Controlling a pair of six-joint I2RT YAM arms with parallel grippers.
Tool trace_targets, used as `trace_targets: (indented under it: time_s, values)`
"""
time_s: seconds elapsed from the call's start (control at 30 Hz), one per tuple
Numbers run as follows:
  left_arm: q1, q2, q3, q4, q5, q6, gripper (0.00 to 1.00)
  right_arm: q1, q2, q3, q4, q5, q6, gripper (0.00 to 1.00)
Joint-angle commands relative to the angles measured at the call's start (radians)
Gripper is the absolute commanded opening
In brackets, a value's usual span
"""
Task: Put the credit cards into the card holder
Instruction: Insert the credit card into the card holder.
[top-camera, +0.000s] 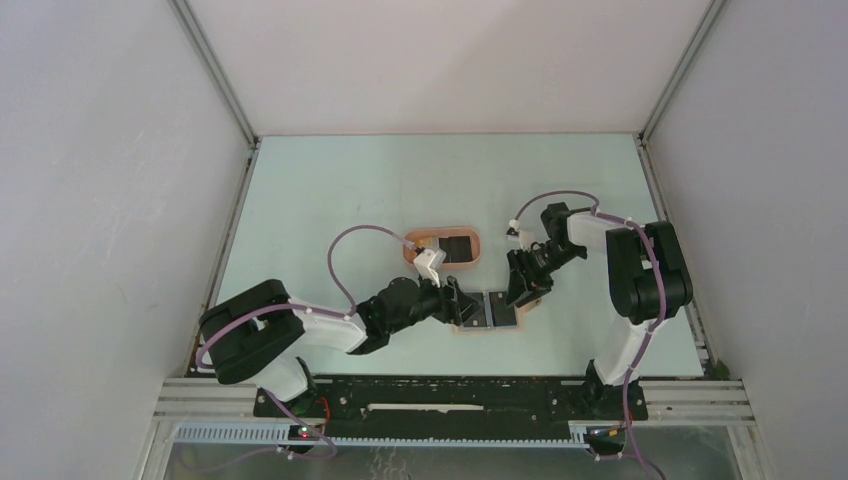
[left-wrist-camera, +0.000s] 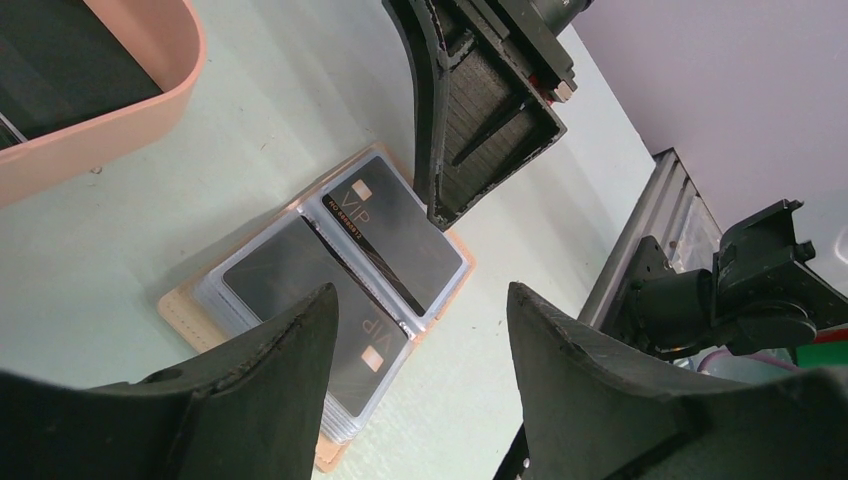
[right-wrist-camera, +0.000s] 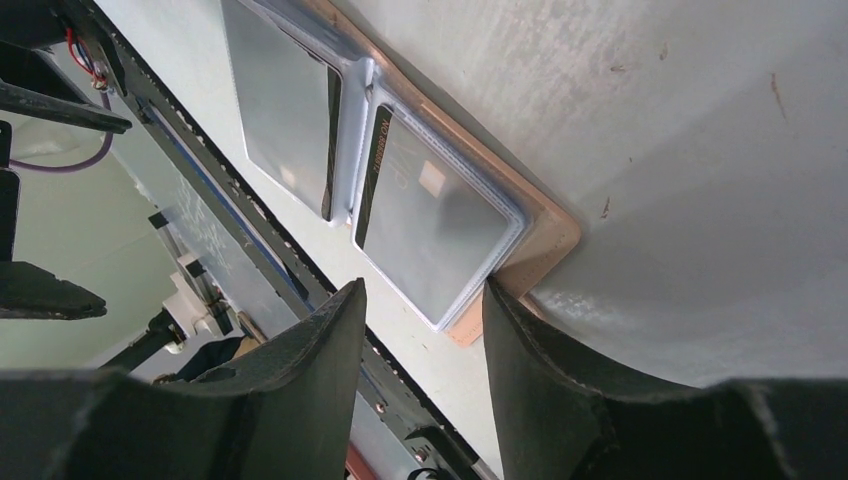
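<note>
The card holder (top-camera: 494, 312) lies open on the bench, long axis from 9 to 3 o'clock. It is at 3 o'clock of the left pincer (top-camera: 465, 303) and 7 o'clock of the right pincer (top-camera: 520, 292), both equally near. Both pincers stand partly open and hold nothing. Black credit cards (top-camera: 458, 248) lie in the tray (top-camera: 481, 249) at 11 o'clock; their number is unclear.
</note>
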Motion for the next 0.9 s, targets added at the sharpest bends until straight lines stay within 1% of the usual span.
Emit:
trace_targets:
  time_s: [0.0,0.17,0.4,0.67,0.87]
  values:
    - [0.000,0.009,0.057,0.031,0.009,-0.005,0.67,-0.004,0.009,0.033,-0.019,-0.040,-0.012,0.54]
    - [0.002,0.010,0.057,0.031,0.011,-0.005,0.67,-0.004,0.001,0.039,-0.030,-0.065,-0.022,0.48]
    - [0.004,0.009,0.054,0.033,0.013,-0.008,0.67,-0.004,-0.016,0.049,-0.052,-0.094,-0.046,0.43]
    - [0.007,0.011,0.054,0.033,0.013,-0.011,0.67,-0.007,-0.024,0.068,-0.114,-0.199,-0.105,0.41]
    - [0.007,0.011,0.054,0.033,0.013,-0.011,0.67,-0.007,-0.004,0.080,-0.148,-0.248,-0.135,0.41]
